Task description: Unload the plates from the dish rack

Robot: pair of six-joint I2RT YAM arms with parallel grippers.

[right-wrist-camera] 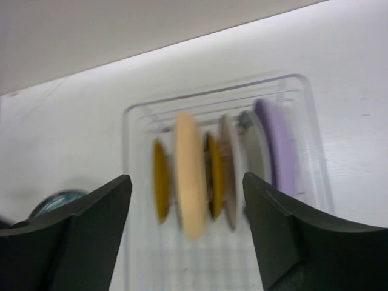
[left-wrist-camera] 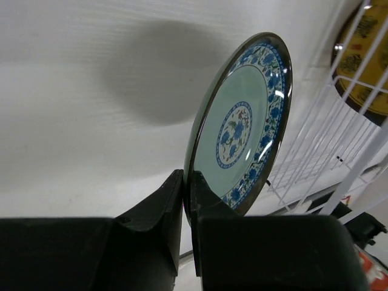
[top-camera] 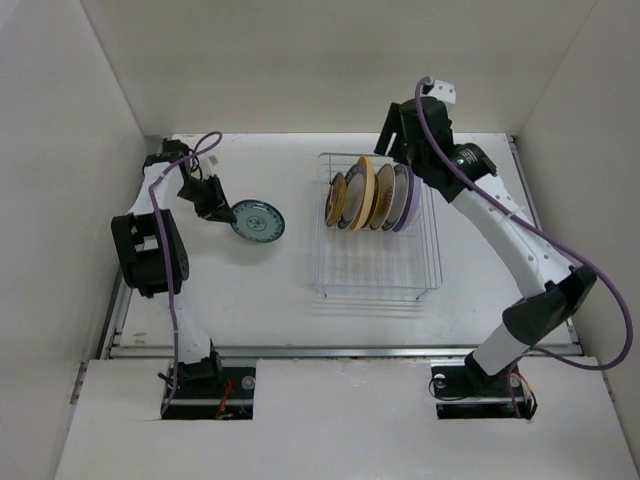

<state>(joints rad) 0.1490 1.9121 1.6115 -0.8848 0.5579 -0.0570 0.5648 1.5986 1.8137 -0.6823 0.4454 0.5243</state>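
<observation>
The left hand (left-wrist-camera: 187,185) is clamped on the rim of the small teal plate (left-wrist-camera: 242,121). The plate juts straight out past the fingertips above the tabletop (top-camera: 260,290), with its glossy face showing a pale green centre, a blue floral medallion and a blue flower band inside a dark edge. The right hand (right-wrist-camera: 187,188) hangs with its fingers spread wide and nothing between them over the far end of the dish rack (top-camera: 375,275); beneath it plates stand on edge, face to face in a side-to-side row, from a brown-and-yellow plate (top-camera: 338,200) and a pale yellow plate (top-camera: 363,190) to a lavender plate (top-camera: 406,197).
</observation>
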